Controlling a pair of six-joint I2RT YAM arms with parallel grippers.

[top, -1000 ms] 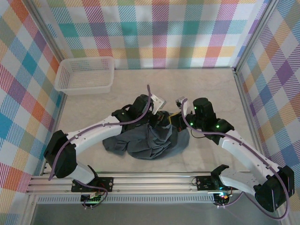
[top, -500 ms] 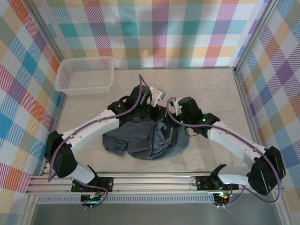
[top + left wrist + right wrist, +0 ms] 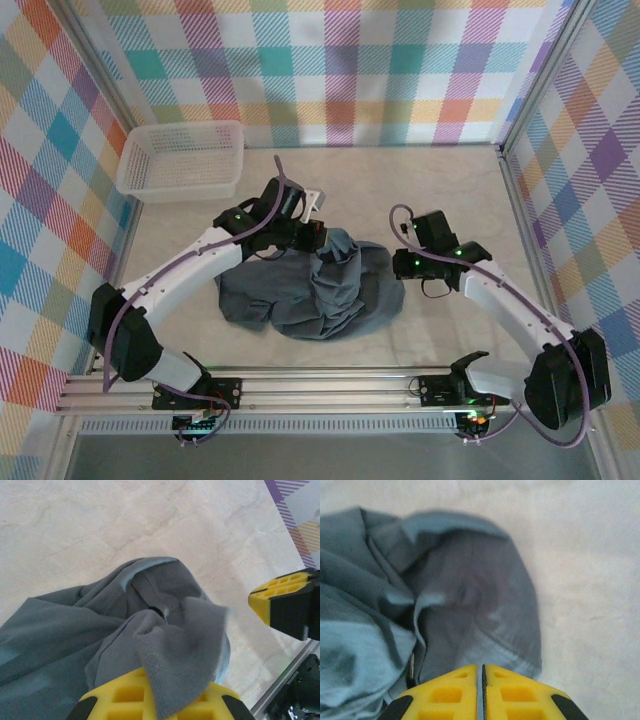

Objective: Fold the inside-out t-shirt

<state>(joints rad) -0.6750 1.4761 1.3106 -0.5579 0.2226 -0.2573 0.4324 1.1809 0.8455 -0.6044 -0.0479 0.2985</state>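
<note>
Top external: basket (image 3: 182, 162) apart from t-shirt (image 3: 320, 290)

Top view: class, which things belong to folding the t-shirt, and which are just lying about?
Belongs to the job: inside-out t-shirt, crumpled mid-table; left gripper, shut on a fold of it; right gripper, slightly open beside its right edge.
Lying about: white mesh basket, far left corner.

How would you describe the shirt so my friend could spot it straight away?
Start from the pale marbled table inside the plaid walls. Near its middle lies the t-shirt, a crumpled heap. It is dark slate-grey and soft, unlike the stiff white mesh basket in the far left corner.
</note>
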